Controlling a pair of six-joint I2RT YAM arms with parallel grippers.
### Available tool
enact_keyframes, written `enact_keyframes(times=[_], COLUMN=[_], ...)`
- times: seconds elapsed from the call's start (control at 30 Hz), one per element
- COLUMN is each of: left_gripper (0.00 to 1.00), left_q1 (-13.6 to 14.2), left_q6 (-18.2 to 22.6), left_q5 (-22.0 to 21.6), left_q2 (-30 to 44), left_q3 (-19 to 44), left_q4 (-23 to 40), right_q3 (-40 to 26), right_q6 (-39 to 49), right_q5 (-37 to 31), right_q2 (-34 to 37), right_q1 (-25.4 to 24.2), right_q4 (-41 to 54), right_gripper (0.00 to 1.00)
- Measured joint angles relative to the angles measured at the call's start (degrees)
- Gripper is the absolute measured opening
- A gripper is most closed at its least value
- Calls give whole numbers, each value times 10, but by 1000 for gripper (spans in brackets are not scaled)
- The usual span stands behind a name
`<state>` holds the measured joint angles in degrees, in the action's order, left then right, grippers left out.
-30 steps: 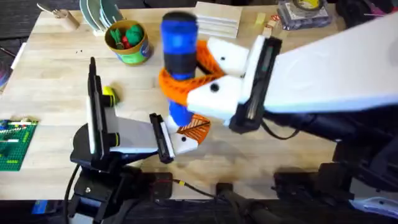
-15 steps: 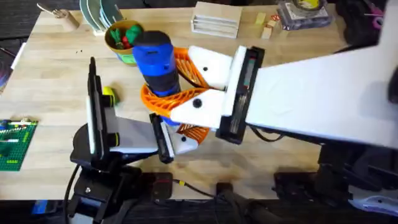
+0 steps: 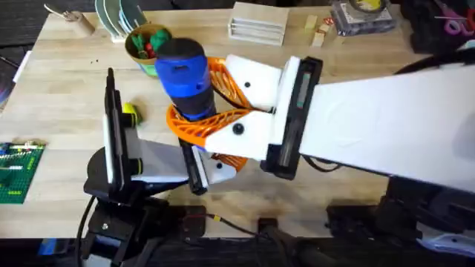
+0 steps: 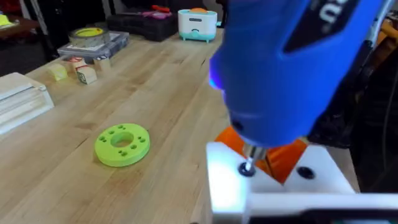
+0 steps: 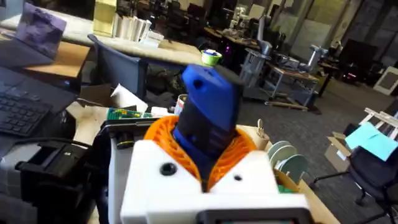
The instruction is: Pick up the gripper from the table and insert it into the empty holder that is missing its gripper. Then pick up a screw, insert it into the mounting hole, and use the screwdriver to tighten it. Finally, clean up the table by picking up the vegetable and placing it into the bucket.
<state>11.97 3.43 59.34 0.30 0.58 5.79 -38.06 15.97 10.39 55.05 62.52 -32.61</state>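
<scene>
Right end effector (image 3: 194, 111) clamped around the blue screwdriver (image 3: 183, 78), upright with its tip on the screw (image 4: 246, 168) in the white holder (image 4: 273, 186), presumably for tightening; left end effector's opening impossible to tell.

One blue screwdriver (image 3: 182, 78), one bucket (image 3: 148, 50), one yellow vegetable (image 3: 130, 113), one lime-green disc (image 4: 122, 144), two arms

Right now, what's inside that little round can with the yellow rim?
The bucket holds green and red toy pieces near its rim. The blue screwdriver, gripped by the right gripper, covers one side, so anything deeper there is hidden.
</scene>
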Motion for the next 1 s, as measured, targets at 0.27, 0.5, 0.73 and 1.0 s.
enact_keyframes(times=[0.27,0.5,0.73,1.0], left_gripper=[16,15,16,15], left_q1=[0,0,0,0], left_q6=[0,0,0,0], left_q5=[0,0,0,0], left_q2=[0,0,0,0], left_q3=[0,0,0,0], left_q4=[0,0,0,0], right_q3=[0,0,0,0], right_q6=[2,2,2,4], right_q5=[0,0,0,0], right_q2=[-1,-1,-1,-2], right_q1=[0,0,0,0], right_q4=[1,10,15,28], right_gripper=[25,25,25,25])
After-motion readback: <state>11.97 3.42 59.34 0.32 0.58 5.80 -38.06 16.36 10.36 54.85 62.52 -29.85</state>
